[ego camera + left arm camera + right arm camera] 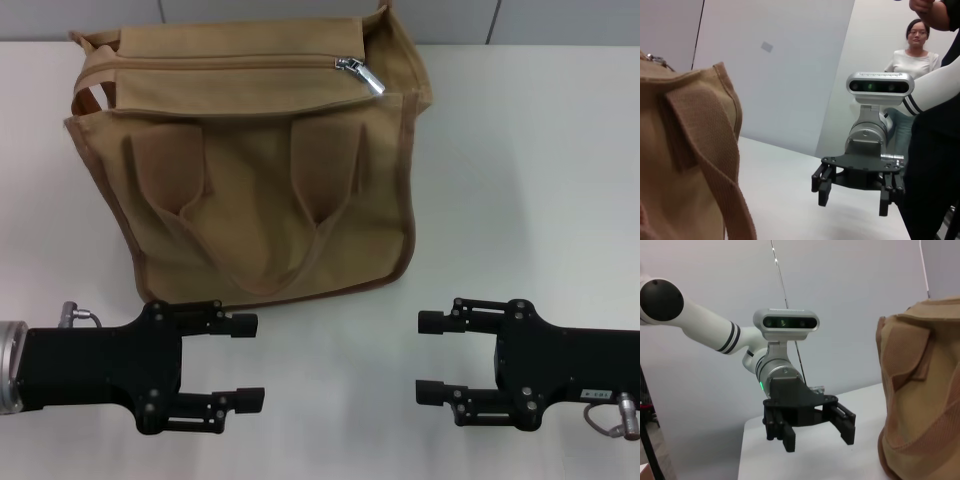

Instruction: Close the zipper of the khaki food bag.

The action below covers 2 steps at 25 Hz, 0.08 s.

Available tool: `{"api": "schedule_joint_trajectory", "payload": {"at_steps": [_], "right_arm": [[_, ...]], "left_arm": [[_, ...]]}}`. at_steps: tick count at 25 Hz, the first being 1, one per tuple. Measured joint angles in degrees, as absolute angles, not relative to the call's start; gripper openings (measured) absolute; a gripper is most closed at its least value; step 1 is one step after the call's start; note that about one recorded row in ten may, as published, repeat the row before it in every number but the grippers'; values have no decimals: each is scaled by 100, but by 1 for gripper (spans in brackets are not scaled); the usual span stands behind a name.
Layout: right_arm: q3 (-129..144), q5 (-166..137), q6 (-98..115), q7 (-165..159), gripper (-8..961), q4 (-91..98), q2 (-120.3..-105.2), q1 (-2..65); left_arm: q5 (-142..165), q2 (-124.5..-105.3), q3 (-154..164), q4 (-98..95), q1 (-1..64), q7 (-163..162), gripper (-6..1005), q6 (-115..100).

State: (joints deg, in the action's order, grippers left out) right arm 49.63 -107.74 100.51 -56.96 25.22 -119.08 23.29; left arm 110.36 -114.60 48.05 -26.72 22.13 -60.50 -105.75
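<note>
The khaki food bag [250,170] stands on the white table, handles hanging down its front. The zipper [220,64] runs along its top, and the silver pull tab [362,74] sits near the track's right end. My left gripper [252,360] is open and empty, in front of the bag's left corner and apart from it. My right gripper [423,357] is open and empty, in front of the bag's right corner. The left wrist view shows the bag [685,150] and the right gripper [854,200]. The right wrist view shows the bag [920,390] and the left gripper [817,440].
The white table [530,180] stretches to the right of the bag and between the grippers. A grey wall runs behind the bag. People [912,50] stand beyond the table on my right side.
</note>
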Motion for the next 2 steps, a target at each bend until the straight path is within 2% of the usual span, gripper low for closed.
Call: {"api": "schedule_joint_trajectory", "payload": {"at_steps": [2], "right_arm": [[4945,-10763,10046,-5690,710,2522,-11916,2329]], "left_arm": [[11089,-11459,4812,-2672,2209,-6073,762,-10574]]}}
